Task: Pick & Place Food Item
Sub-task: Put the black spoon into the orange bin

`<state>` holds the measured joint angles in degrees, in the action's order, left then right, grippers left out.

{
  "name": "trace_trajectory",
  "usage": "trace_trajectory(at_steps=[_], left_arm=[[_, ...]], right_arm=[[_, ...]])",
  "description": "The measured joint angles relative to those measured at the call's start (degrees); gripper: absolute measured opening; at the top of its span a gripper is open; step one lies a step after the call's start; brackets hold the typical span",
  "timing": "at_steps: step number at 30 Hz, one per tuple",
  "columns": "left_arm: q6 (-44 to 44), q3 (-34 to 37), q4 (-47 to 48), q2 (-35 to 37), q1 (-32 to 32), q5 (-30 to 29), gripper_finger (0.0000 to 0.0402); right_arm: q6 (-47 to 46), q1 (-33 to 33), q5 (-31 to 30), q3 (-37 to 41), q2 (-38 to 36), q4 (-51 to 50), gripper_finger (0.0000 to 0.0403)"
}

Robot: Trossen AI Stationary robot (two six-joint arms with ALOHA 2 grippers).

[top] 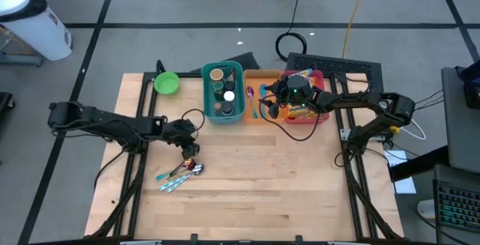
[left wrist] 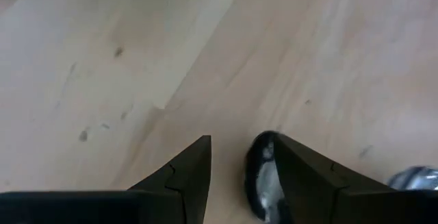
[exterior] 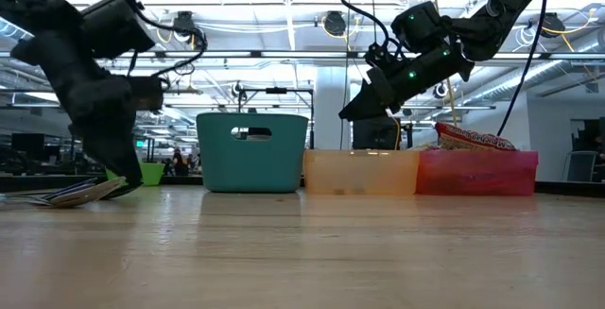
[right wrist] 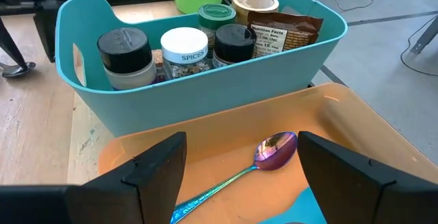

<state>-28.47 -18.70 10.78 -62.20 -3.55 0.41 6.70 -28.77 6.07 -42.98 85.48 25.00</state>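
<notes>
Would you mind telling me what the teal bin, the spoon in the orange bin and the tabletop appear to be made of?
Teal bin: most likely moulded plastic, with smooth matte walls, rounded corners and a cut-out handle.
Spoon: probably metal with an iridescent finish; the bowl mirrors light in purple and the handle shades to blue.
Tabletop: light wood, with visible grain and plank seams, and a low sheen.

Robotics lab, exposed ceiling pipes (exterior: 284, 59), cabled floor (top: 225, 5)

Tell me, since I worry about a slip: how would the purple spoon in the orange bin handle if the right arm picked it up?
The spoon looks like glossy metal, so probably stiff but slippery between pads. It lies flat on the orange bin floor, so likely hard to get under. The rounded bowl may let it rock or pivot in the right claw.
</notes>
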Motion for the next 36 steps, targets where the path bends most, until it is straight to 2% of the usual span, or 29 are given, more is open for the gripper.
trace_trajectory(at_steps=[7,16,25,29,32,36], left_arm=[[-0.1,-0.2,-0.5,-4.9,0.0,0.7,0.0166],[2.6,-0.1,-1.7,-6.0,1.8,0.9,0.0162],[0.7,-0.1,-1.9,-6.1,2.3,-2.0,0.0067],[-0.7,-0.1,-2.1,-6.0,2.3,-3.6,0.0045],[-3.0,0.0,-2.4,-6.0,2.3,-4.5,0.0047],[-6.3,0.0,-2.3,-5.9,1.6,-4.4,0.0082]], right_arm=[[0.0,0.0,0.0,0.0,0.0,0.0,0.027],[0.0,0.0,0.0,0.0,0.0,0.0,0.027],[0.1,0.0,0.0,0.0,0.0,0.0,0.027],[0.2,0.0,0.0,0.0,0.0,-0.1,0.027],[0.1,0.0,0.0,0.0,0.0,-0.1,0.027],[0.1,0.0,0.0,0.0,0.0,-0.1,0.027]])
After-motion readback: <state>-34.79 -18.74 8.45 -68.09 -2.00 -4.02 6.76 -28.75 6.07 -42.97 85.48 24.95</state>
